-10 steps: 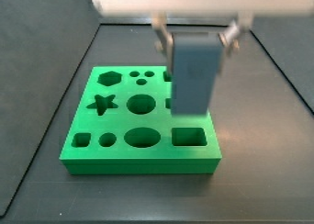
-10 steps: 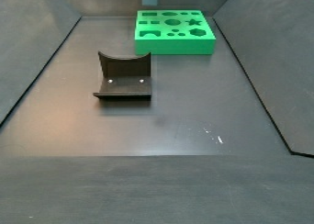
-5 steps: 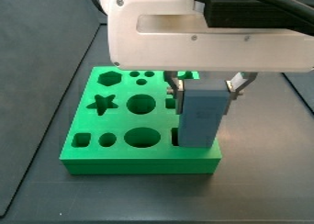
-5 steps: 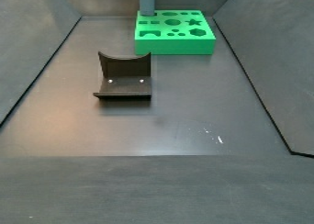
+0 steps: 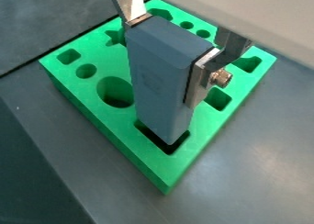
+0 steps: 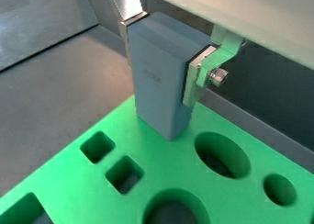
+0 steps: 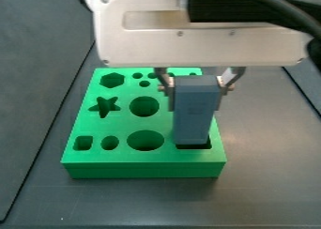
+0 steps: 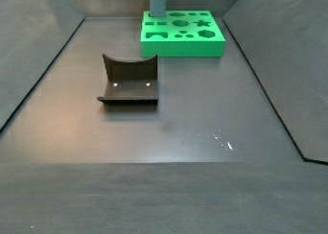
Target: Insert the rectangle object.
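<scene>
My gripper (image 7: 196,81) is shut on the top of the rectangle object (image 7: 193,113), a tall plain grey-blue block held upright. Its lower end is at the rectangular hole at the near right corner of the green board (image 7: 100,139). Both wrist views show the silver fingers (image 5: 201,70) clamping the block (image 5: 162,72) on two sides, its foot at the hole of the board (image 5: 86,72). It shows again in a wrist view (image 6: 160,72) with a finger (image 6: 199,70) on it. In a side view only the block's lower part (image 8: 156,2) shows at the board's (image 8: 182,48) far left corner.
The board has several other holes: a hexagon (image 7: 113,80), a star (image 7: 107,106), round ones (image 7: 146,140). A dark grey block with a curved notch (image 8: 128,80) lies on the dark floor, well away from the board. Dark walls bound the floor.
The gripper has come down with the block. A second ago the block hung above the board; now its foot is lower, at the rectangular hole.
</scene>
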